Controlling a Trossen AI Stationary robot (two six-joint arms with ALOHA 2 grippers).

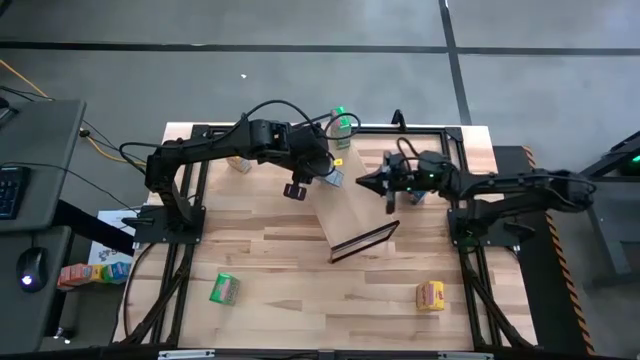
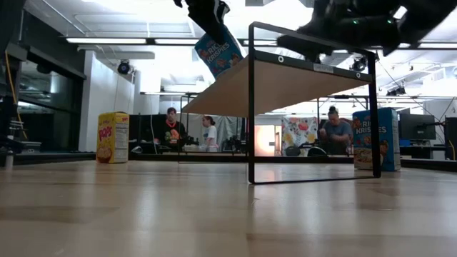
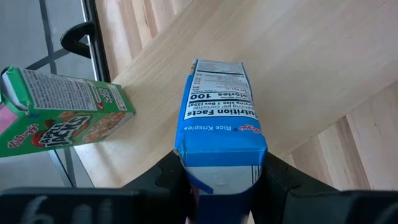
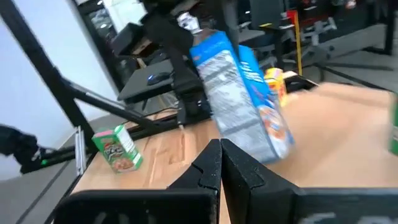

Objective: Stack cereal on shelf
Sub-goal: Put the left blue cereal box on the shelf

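My left gripper point(image 1: 326, 172) is shut on a blue cereal box point(image 3: 220, 127) over the far part of the tilted light-wood shelf point(image 1: 347, 208). In the low view the box point(image 2: 218, 47) hangs tilted above the shelf board point(image 2: 285, 80). A green box point(image 3: 62, 115) lies on the shelf's far end point(image 1: 343, 123). My right gripper point(image 1: 376, 182) is shut and touches nothing; it points at the shelf's right edge, and its closed fingers point(image 4: 221, 163) face the blue box point(image 4: 242, 99). My left gripper pinches the blue box near its upper end point(image 3: 219, 163), one finger point(image 3: 169, 177) on each broad face, coming from above and slanting down. The box is tilted, with its lower end point(image 2: 230, 66) close over the shelf board. Whether that end touches the board, I cannot tell.
Another green box point(image 1: 224, 288) lies on the near-left tabletop and a yellow box point(image 1: 430, 295) on the near right. A second yellow box point(image 2: 113, 137) and a second blue box point(image 2: 384, 146) stand on the table farther back. The shelf's dark frame point(image 1: 365, 240) stands at its near end. People sit beyond the table.
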